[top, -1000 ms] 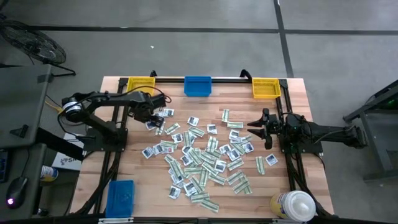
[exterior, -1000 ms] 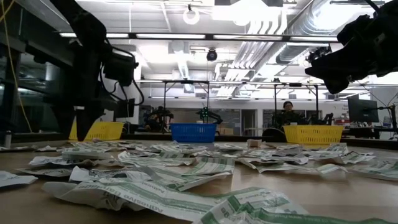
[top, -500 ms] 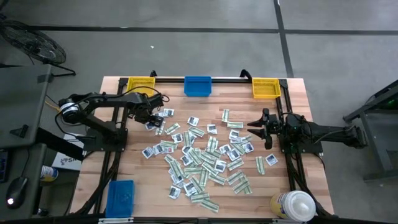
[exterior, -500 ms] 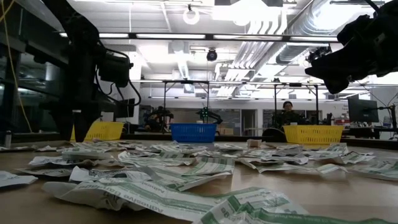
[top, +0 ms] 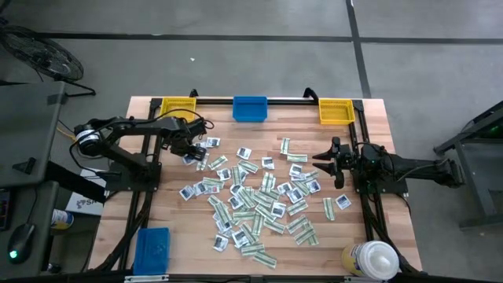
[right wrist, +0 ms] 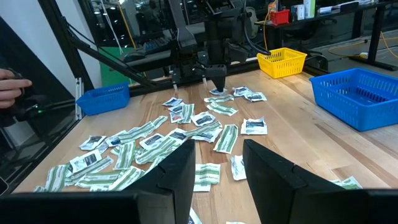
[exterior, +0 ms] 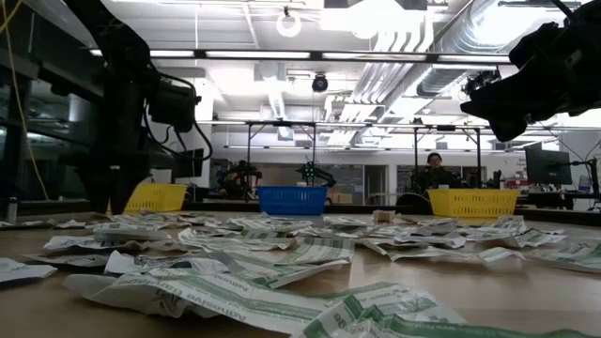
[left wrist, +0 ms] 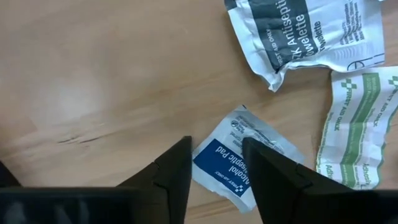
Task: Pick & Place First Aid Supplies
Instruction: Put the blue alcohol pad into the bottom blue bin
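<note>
The first aid supplies [top: 255, 196] lie scattered flat over the middle of the wooden table: white squarish packets and green-and-white strips. My left gripper [top: 191, 152] points down at the pile's far left edge. In the left wrist view its open fingers [left wrist: 216, 149] stand either side of the blue end of a white-and-blue packet [left wrist: 249, 140] lying flat on the wood. My right gripper [top: 318, 163] hangs level above the pile's right side, open [right wrist: 214, 162], with nothing between its fingers. My left gripper comes from above, pointing down, with one finger [left wrist: 177, 165] at the edge of the packet's blue end [left wrist: 221, 163] and the other over its far side. Whether the fingers touch the packet, I cannot tell. The packet lies flat on the table.
Two yellow bins [top: 178, 105] [top: 335, 111] and a blue bin [top: 250, 108] stand along the far edge. Another blue bin [top: 152, 248] sits near left, a white-capped bottle [top: 372, 260] near right. A towelette packet [left wrist: 305, 34] and a green strip [left wrist: 354, 124] lie close by. A person's hand [right wrist: 9, 81] shows beyond the table.
My left gripper has come down a little onto the far left edge of the pile and its fingers are closing. The packets and my right arm have not moved.
</note>
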